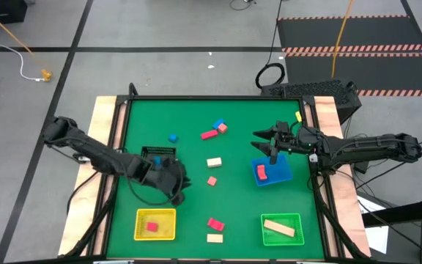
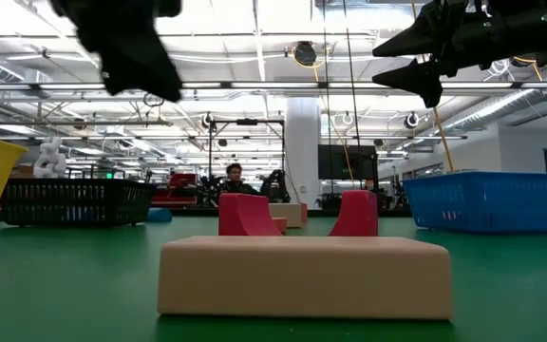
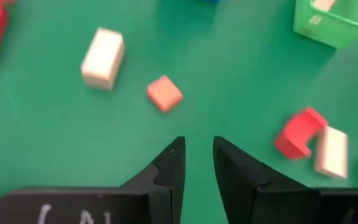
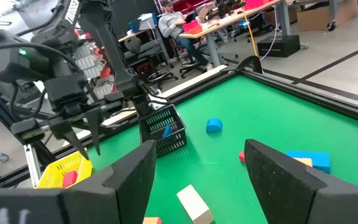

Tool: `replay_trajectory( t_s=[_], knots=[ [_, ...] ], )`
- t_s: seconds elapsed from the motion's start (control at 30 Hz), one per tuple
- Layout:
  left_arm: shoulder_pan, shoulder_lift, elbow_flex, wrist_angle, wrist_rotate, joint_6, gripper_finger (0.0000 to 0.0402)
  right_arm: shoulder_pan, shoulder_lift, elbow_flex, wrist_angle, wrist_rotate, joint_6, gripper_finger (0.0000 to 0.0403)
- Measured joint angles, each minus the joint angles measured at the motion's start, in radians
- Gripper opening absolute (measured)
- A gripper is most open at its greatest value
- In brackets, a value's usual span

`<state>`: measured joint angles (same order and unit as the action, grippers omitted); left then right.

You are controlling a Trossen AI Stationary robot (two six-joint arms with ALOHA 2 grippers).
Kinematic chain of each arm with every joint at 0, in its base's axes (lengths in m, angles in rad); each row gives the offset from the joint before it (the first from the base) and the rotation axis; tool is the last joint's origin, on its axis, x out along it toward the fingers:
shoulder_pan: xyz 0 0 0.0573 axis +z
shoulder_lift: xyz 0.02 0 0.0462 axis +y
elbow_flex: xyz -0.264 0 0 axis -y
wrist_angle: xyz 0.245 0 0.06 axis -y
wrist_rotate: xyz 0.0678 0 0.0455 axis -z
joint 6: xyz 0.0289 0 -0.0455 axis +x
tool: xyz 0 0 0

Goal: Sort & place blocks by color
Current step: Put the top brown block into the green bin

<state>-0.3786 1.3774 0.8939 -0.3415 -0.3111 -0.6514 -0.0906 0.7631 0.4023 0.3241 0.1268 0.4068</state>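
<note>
Small blocks lie scattered on the green table top (image 1: 145,121): a blue one (image 1: 219,125), a salmon one (image 1: 223,129), a red bar (image 1: 209,134), a blue round piece (image 1: 173,138), a cream block (image 1: 214,163), a salmon cube (image 1: 212,180), and a red (image 1: 215,224) and a cream block (image 1: 215,237) near the front edge. My left gripper (image 1: 176,181) hovers beside the black tray (image 1: 158,153), narrowly open and empty (image 3: 199,163), with the salmon cube (image 3: 165,93) ahead of it. My right gripper (image 1: 264,139) hangs wide open and empty (image 4: 197,155) above the far edge of the blue tray (image 1: 283,174).
The yellow tray (image 1: 156,214) holds a red block (image 1: 152,227). A cream bar (image 1: 279,229) lies in the green tray (image 1: 296,218), and a red block (image 1: 261,172) in the blue tray. Wooden rails border the table. A person sits in the room beyond (image 2: 234,176).
</note>
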Motion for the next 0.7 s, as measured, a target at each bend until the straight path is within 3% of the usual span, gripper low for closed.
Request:
replay_trajectory(
  t_s=[0.27,0.57,0.7],
  knots=[
    [0.132,0.077,0.0,0.159,-0.004,0.116,0.0093,0.0,0.0,0.0,0.0,0.0,0.0,0.0238],
    [0.248,0.196,0.0,0.326,-0.004,0.387,0.0218,0.0,0.0,0.0,0.0,0.0,0.0,0.0238],
    [0.285,0.283,0.0,0.375,-0.003,0.463,0.0248,0.0,0.0,0.0,0.0,0.0,0.0,0.0238]
  ],
)
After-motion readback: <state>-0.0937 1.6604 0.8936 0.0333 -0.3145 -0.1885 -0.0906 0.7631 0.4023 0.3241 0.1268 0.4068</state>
